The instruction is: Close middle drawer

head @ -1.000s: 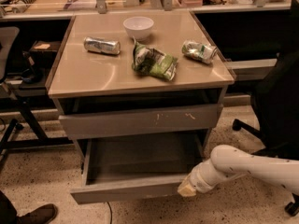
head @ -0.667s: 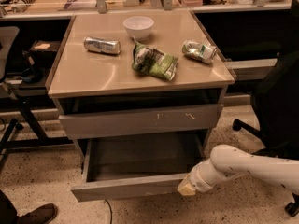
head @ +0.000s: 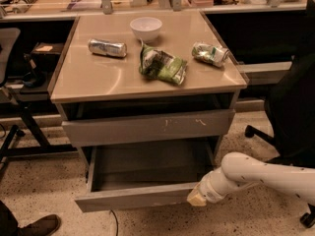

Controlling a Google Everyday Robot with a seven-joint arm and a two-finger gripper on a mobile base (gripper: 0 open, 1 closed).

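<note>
Cabinet with a tan top is seen at centre. The middle drawer is pulled out towards the near side with its grey inside exposed, below a drawer front marked with pale scratches. A white arm is reached in from the right. On the top are laid a green bag, a white bowl farther back, a left can and a right can. The gripper is set against the right end of the middle drawer's front; it is partly open.
</note>
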